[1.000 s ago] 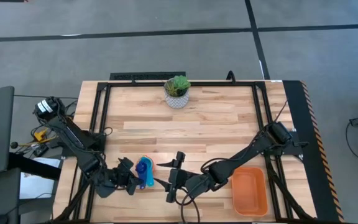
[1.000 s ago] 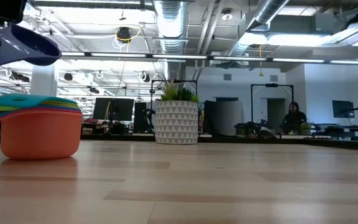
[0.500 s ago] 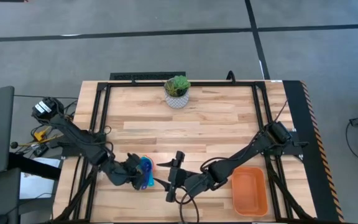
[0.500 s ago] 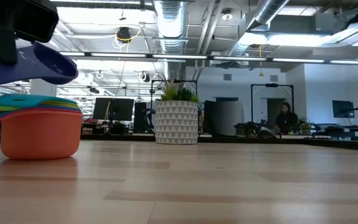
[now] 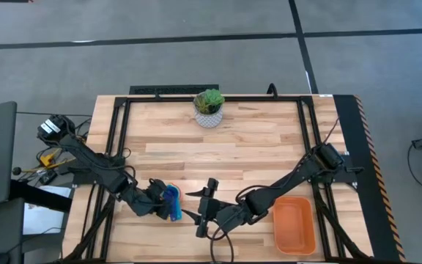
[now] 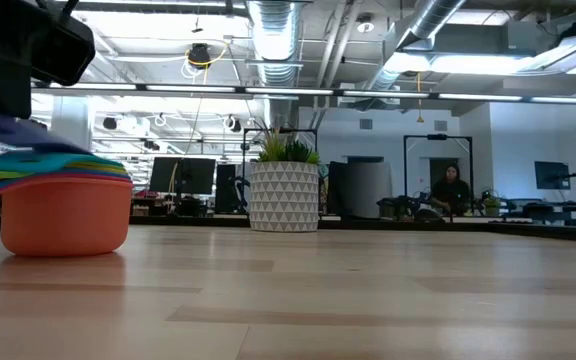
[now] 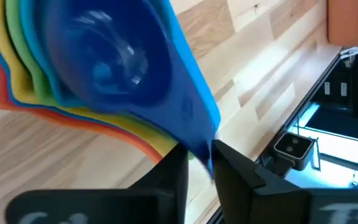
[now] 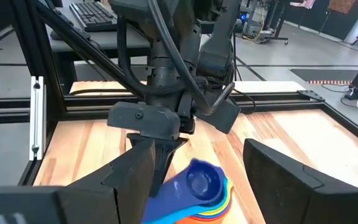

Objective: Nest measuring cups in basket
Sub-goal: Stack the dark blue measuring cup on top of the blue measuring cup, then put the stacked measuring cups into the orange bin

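Observation:
The measuring cups (image 5: 171,204) stand nested in one stack on the table near its near edge. The orange cup (image 6: 65,214) is lowest and rests on the wood. Red, yellow, green and light blue rims fan out above it (image 7: 17,81). The dark blue cup (image 7: 110,56) lies on top. My left gripper (image 7: 201,155) is starting to open on it, just left of the stack (image 5: 158,202). My right gripper (image 5: 204,209) waits open to the right of the stack, facing it (image 8: 201,152). The orange basket (image 5: 294,224) lies near the near right corner. My left gripper has the dark blue cup's flat handle near its free end (image 7: 197,140) between its two fingers (image 7: 174,168). They come from the table's left, along the handle. The cup's bowl (image 8: 201,180) sits in the top of the stack, open side up.
A white pot with a green plant (image 5: 209,108) stands by the far edge (image 6: 285,190). A black frame (image 5: 119,139) runs round the tabletop. Bare wood lies between the plant and the arms. People show in the room beyond the table (image 6: 451,190).
My left gripper has carried the dark blue cup toward the table's right, over the stack, then lowered it. The cup hung above the stack a second ago and now lies in its top. The right arm has kept still.

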Motion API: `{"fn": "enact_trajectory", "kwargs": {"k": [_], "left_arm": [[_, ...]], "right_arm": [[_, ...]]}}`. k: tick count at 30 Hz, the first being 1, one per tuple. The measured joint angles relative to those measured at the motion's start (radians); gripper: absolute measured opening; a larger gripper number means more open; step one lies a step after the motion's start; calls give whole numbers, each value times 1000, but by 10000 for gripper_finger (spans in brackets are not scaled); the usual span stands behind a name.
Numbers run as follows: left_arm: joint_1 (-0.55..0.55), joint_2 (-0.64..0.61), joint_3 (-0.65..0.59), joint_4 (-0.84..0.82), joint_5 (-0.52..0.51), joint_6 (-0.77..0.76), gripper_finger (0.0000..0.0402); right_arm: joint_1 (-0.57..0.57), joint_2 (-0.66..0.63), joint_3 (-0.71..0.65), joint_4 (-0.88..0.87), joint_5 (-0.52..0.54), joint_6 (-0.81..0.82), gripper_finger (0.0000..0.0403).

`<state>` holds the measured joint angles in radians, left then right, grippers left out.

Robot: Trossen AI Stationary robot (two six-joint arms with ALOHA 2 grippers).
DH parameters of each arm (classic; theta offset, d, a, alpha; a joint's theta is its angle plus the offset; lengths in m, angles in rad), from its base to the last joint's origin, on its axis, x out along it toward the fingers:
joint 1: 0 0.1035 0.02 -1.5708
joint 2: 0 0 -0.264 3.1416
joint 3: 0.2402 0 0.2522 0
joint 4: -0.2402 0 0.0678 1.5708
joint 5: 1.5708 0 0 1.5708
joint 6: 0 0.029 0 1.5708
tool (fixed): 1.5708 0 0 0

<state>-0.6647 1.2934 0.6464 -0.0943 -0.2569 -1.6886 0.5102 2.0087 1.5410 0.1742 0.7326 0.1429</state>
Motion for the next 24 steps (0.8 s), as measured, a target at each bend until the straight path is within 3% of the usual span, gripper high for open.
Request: {"fn": "enact_trajectory", "kwargs": {"k": [8,16,19,24], "left_arm": [[0,-90,0,-14,-26,73,104],[-97,-211,1,-251,-88,97,93],[-157,-188,1,-293,-90,64,81],[-215,-71,1,-271,-83,-6,64]], "right_arm": [[0,0,0,-27,0,21,269],[-15,-1,1,-188,-6,159,269],[-48,0,-3,-279,-79,267,269],[-127,8,-66,-266,-273,381,269]]}}
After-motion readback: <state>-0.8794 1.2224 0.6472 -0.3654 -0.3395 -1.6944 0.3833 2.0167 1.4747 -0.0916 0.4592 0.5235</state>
